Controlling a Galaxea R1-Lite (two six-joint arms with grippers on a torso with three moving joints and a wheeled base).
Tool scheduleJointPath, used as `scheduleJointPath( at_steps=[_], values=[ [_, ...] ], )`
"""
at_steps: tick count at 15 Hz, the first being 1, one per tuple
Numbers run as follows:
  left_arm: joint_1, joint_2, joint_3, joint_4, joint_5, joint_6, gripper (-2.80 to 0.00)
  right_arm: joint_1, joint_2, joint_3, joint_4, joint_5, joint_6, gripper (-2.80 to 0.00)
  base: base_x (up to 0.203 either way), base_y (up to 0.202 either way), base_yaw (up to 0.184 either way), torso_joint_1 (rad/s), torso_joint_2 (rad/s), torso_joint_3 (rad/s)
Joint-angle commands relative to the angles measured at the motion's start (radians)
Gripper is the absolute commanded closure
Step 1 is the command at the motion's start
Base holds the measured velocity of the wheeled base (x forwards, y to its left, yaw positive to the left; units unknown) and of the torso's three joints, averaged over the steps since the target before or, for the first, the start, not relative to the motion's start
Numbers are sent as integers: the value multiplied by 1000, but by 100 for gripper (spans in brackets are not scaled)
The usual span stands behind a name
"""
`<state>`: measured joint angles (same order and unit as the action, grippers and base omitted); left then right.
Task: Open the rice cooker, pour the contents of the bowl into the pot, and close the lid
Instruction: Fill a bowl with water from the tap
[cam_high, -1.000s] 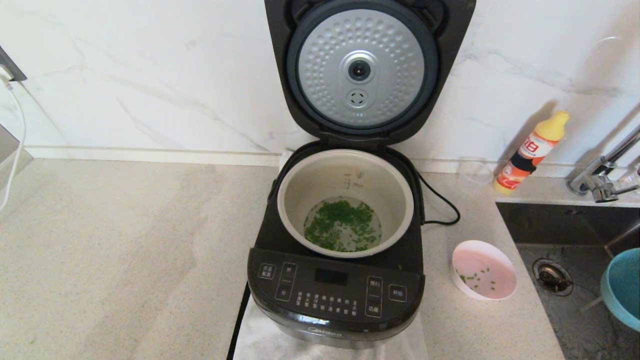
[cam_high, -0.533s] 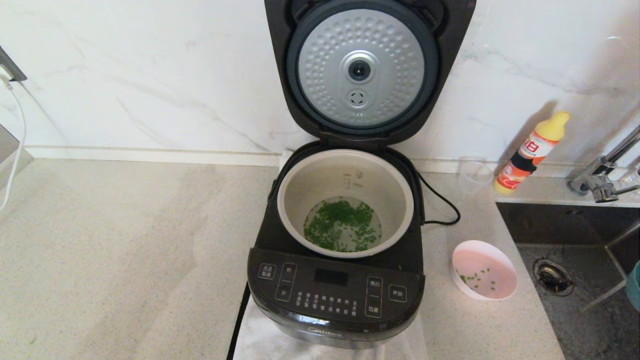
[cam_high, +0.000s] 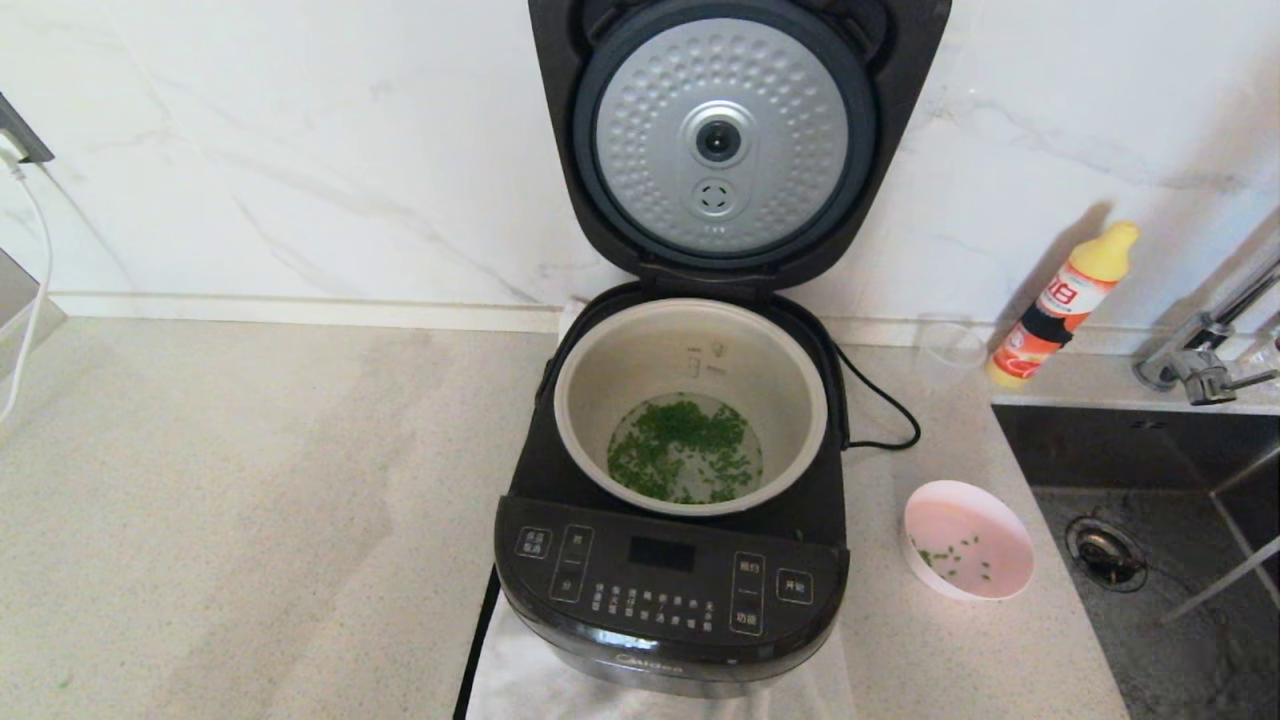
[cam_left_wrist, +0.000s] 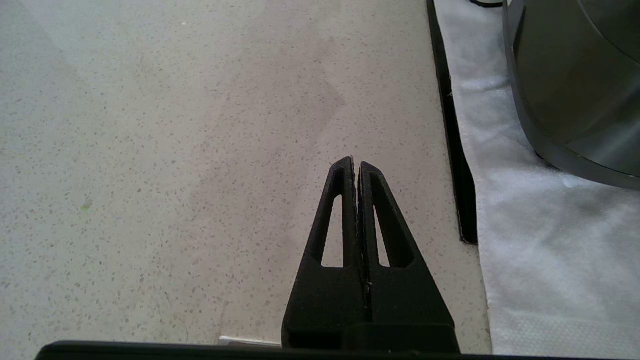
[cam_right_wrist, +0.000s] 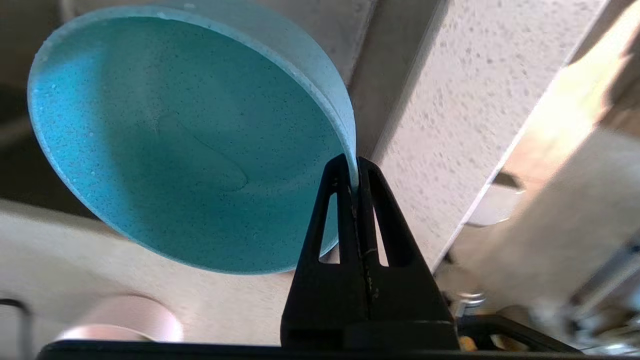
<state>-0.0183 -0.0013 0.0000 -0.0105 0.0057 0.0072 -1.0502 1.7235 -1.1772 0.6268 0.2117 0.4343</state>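
Observation:
The rice cooker (cam_high: 670, 590) stands at the middle of the counter with its lid (cam_high: 720, 130) swung upright, silver dimpled plate facing me. The pot (cam_high: 690, 345) inside holds water with green bits on the bottom. A small pink bowl (cam_high: 968, 540) with a few green bits sits on the counter right of the cooker. My right gripper (cam_right_wrist: 354, 167), out of the head view, is shut on the rim of a tilted, empty blue bowl (cam_right_wrist: 190, 140). My left gripper (cam_left_wrist: 356, 165) hangs shut and empty over bare counter beside the cooker's body (cam_left_wrist: 575, 75).
A sink (cam_high: 1150, 600) with a faucet (cam_high: 1200, 360) lies at the right. An orange-and-yellow bottle (cam_high: 1065, 300) and a clear cup (cam_high: 950, 345) stand by the wall. The black cord (cam_high: 885, 410) loops to the right of the cooker, which rests on a white mat (cam_high: 520, 680).
The blue bowl, seen at the head view's right edge over the sink, has slid rightward out of that view. The cooker, pot and pink bowl have not moved.

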Motion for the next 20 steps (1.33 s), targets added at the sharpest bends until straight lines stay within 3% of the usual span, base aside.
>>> scheduleJointPath(
  at_steps=[1, 8, 13, 20],
  values=[
    [0, 0, 9, 0, 0, 0, 0, -39, 83, -39, 5, 35, 3, 0, 0, 0, 0, 0, 0, 0],
    [0, 0, 9, 0, 0, 0, 0, -52, 218, -165, 8, 132, 44, 0, 0, 0, 0, 0, 0, 0],
    [0, 0, 9, 0, 0, 0, 0, -48, 291, -266, 15, 148, 114, 0, 0, 0, 0, 0, 0, 0],
    [0, 0, 9, 0, 0, 0, 0, -22, 345, -328, 17, 199, 142, 0, 0, 0, 0, 0, 0, 0]
  ],
)
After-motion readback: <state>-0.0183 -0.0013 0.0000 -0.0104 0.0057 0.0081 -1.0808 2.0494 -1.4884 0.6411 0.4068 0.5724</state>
